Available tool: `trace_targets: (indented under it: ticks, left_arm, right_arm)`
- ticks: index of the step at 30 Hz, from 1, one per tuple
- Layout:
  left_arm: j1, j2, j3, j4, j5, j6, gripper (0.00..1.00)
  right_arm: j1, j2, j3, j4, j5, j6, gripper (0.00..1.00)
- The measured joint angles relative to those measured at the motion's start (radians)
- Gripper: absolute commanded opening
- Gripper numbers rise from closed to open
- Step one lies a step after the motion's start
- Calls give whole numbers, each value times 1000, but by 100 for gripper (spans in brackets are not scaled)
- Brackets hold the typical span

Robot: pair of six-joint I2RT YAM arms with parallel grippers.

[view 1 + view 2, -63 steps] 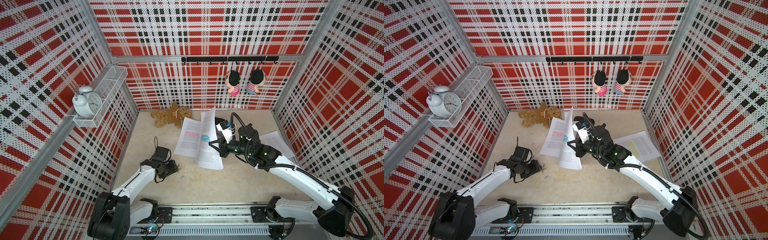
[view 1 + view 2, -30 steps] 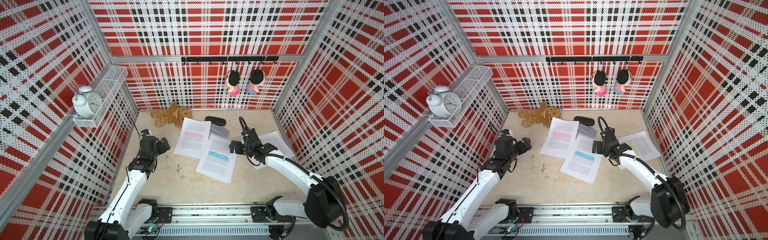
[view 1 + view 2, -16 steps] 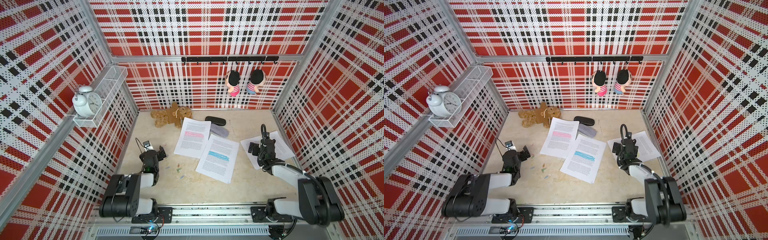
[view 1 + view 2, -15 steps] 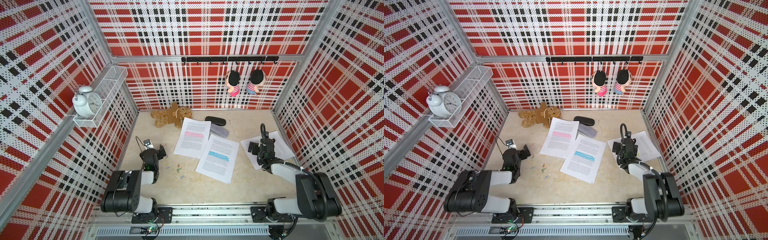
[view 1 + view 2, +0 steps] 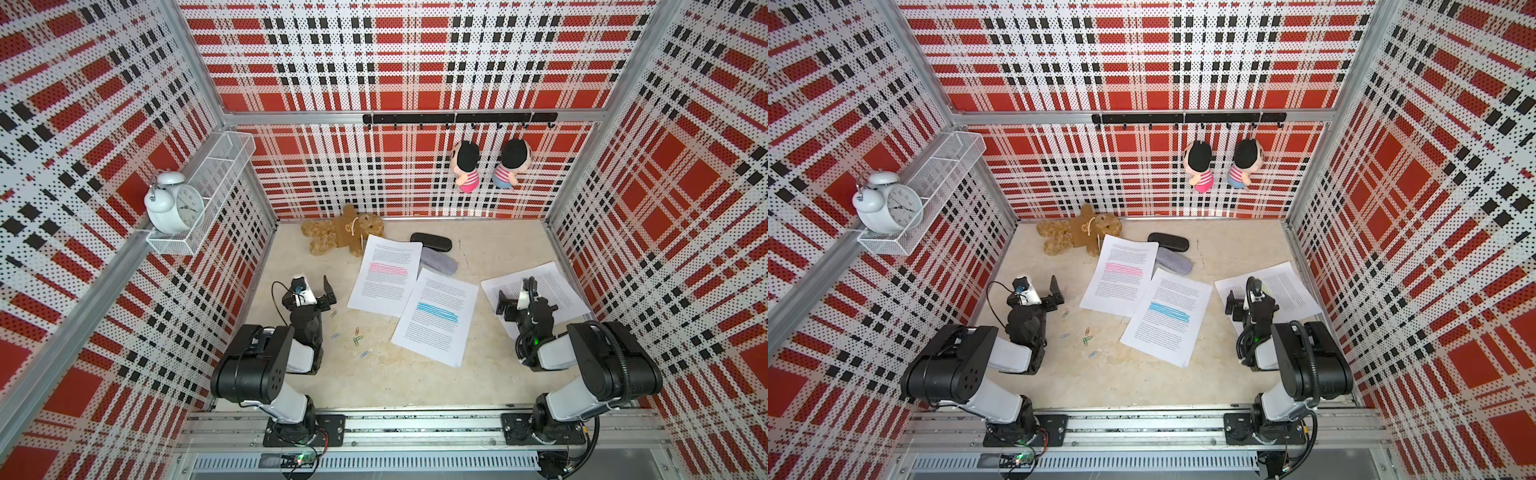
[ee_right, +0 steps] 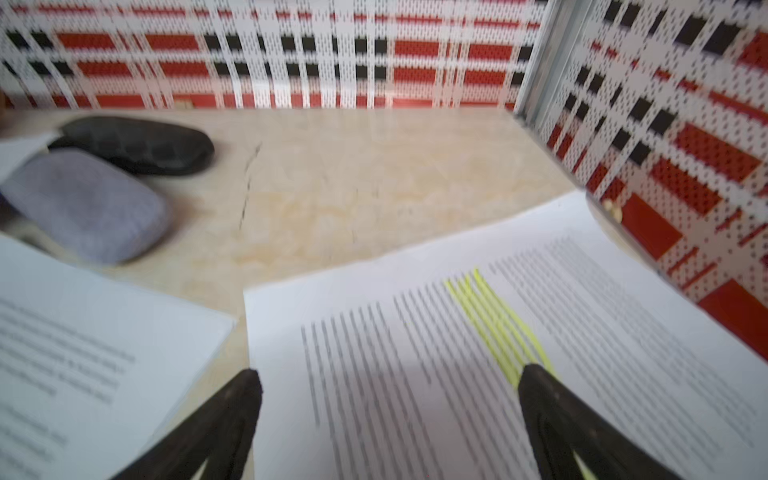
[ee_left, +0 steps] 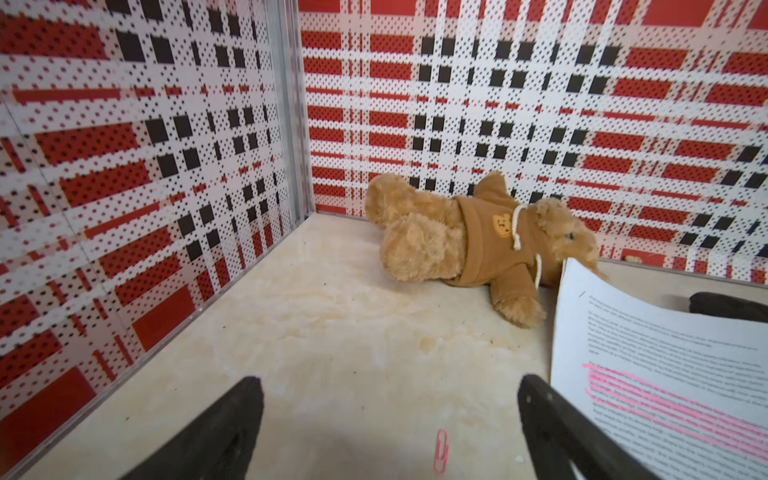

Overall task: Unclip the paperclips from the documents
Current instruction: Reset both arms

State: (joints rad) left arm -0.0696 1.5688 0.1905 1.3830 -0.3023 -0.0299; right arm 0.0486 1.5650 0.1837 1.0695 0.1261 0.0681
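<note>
A: Left gripper and right gripper are pulled back, jaws apart, nothing held.
B: Paperclips are seen loose beside the left gripper; documents are laid flat. Task judged done.

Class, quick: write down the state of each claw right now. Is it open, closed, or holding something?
Left claw: open, holding nothing.
Right claw: open, holding nothing.

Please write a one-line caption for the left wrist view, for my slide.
Open left gripper near a loose pink paperclip and the pink-highlighted document, with a teddy bear lying beyond.
</note>
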Motion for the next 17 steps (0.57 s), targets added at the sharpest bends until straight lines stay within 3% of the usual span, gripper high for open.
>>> trace_targets:
  ticks: [6,17]
  left_arm:
    - [-5,2,-2,43,-24,18,98]
    - [37,17,36,-5,48,14,98]
  right_arm:
    - [-4,3,113,33,-26,-5,100]
    - [-4,2,111,43,-38,-12,100]
